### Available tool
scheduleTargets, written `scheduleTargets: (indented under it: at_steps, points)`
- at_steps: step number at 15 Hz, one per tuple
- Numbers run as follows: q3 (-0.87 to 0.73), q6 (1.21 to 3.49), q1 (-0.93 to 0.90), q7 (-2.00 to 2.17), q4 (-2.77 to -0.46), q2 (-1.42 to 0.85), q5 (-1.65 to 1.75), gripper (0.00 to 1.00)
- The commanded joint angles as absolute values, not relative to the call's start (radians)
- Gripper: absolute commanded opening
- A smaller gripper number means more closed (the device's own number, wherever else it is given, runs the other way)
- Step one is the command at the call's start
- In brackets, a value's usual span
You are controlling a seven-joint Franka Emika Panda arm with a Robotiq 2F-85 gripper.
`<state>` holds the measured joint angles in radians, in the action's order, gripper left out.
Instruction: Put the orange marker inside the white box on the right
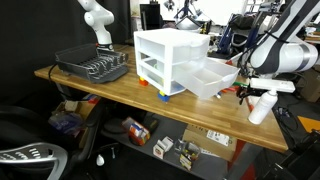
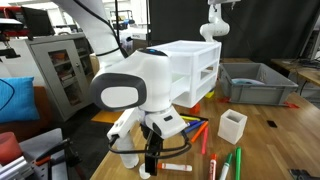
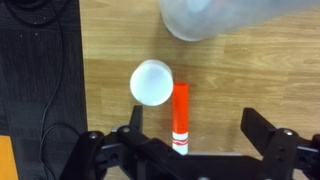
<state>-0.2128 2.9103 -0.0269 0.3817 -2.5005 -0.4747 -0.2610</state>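
Poised low with the gripper [image 3: 190, 140] spread wide and empty, astride the orange marker [image 3: 181, 112] lying flat on the wooden table [image 3: 110, 40], just beside a round white container [image 3: 152, 82]. Not yet grasped; left to do: closing, lifting, carrying into the white box [image 3: 225, 15], farther off and outside the wrist view. Fingertips hard to make out in the first exterior view.

no legible text, labels or nos. anywhere
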Motion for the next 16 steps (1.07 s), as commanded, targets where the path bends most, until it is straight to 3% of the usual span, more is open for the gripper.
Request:
scheduleTargets:
  at_steps: [1,3,12,15,16]
  points:
    - [-0.240,2.934,-0.053,0.416,-2.526,-0.456,-0.237,0.93]
    - [-0.244,2.936,-0.057,0.423,-2.526,-0.456,-0.240,0.74]
    - [-0.235,2.930,-0.056,0.440,-2.522,-0.459,-0.249,0.10]
    - [-0.235,2.927,-0.055,0.444,-2.521,-0.460,-0.250,0.03]
    - [-0.239,2.926,-0.058,0.448,-2.520,-0.461,-0.248,0.06]
